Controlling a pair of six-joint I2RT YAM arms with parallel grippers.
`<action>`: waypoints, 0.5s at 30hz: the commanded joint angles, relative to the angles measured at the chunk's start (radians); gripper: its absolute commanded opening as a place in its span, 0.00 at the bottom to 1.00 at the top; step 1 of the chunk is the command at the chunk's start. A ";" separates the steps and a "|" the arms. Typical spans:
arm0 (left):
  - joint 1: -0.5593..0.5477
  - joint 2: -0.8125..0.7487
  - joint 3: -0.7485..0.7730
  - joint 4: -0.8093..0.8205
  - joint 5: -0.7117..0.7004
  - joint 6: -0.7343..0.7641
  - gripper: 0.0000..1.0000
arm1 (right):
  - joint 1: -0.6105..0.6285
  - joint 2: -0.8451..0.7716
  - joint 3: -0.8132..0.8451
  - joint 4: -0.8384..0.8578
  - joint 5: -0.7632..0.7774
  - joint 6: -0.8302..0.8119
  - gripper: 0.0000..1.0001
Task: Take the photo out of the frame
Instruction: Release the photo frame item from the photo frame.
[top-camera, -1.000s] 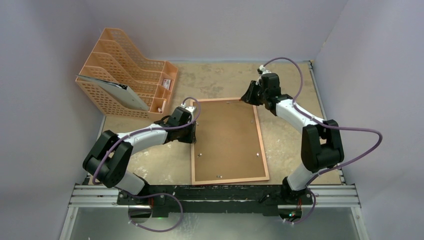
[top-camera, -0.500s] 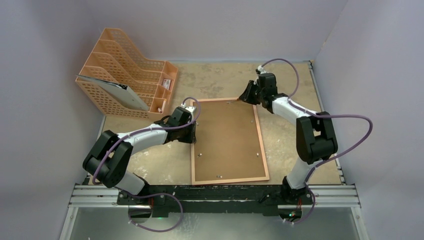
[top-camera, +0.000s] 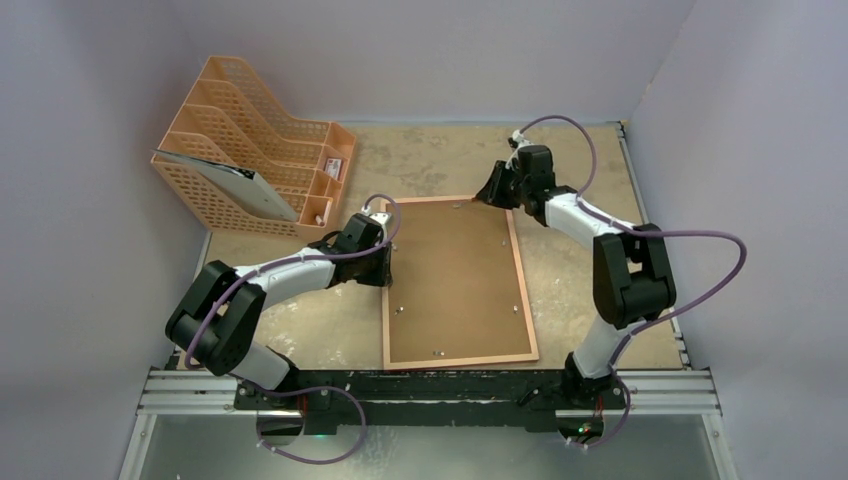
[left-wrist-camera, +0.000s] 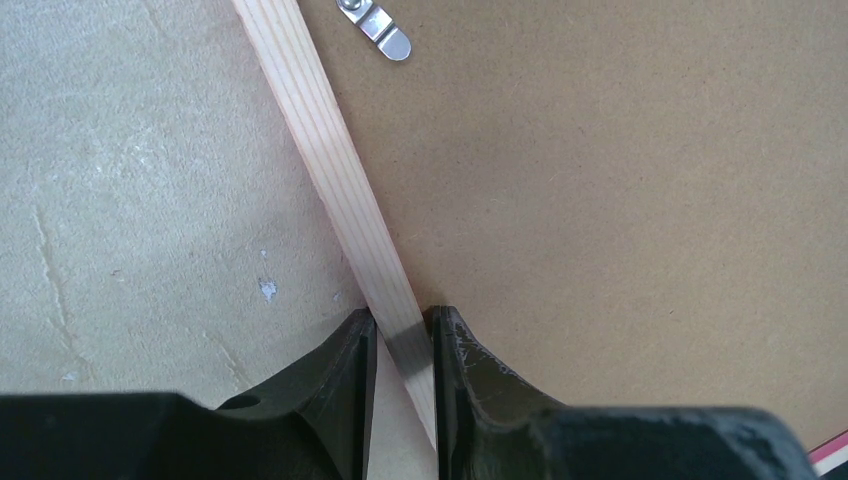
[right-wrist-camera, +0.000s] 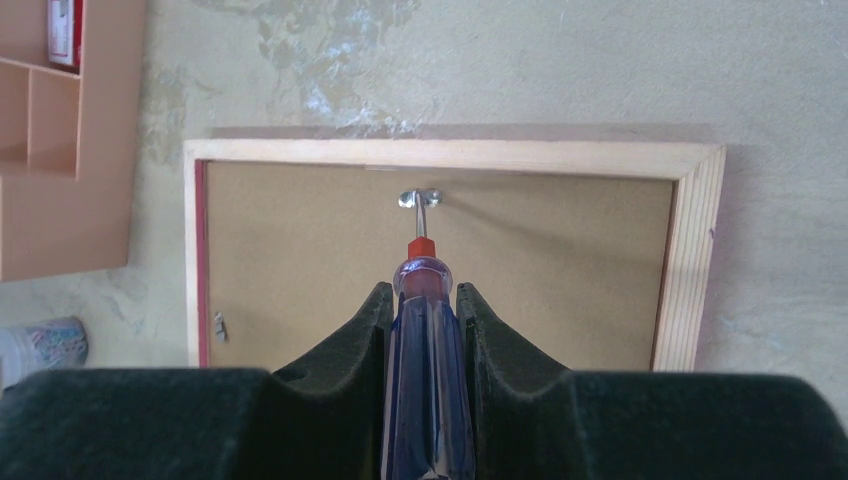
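Frame: the frame (top-camera: 455, 280) is lying face down on the table (top-camera: 560, 300), with its brown backing board (left-wrist-camera: 620, 200) facing up.
Photo: I am not seeing the photo; only the frame's back is showing.
Left fingers: the left fingers (left-wrist-camera: 445, 350) are pinching the frame's left wooden rail, set narrow.
Right fingers: the right fingers (right-wrist-camera: 470, 320) are gripping a blue-handled screwdriver (right-wrist-camera: 428, 340), its tip sitting at a metal clip (right-wrist-camera: 420, 199) by the frame's far edge.
Rack: an orange file rack (top-camera: 250, 140) is standing at the table's far left.

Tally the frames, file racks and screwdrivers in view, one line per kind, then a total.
pink-red rectangular wooden picture frame: 1
orange mesh plastic file rack: 1
screwdriver with clear blue handle and red collar: 1
Total: 3
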 joint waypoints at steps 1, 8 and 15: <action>-0.018 0.016 -0.005 0.027 0.010 -0.033 0.00 | -0.001 -0.132 -0.005 -0.060 0.016 -0.018 0.00; -0.005 0.046 0.041 0.046 -0.022 -0.069 0.00 | -0.006 -0.308 -0.088 -0.081 0.190 0.034 0.00; 0.001 0.052 0.072 -0.008 -0.070 -0.058 0.06 | -0.033 -0.527 -0.265 -0.081 0.373 0.141 0.00</action>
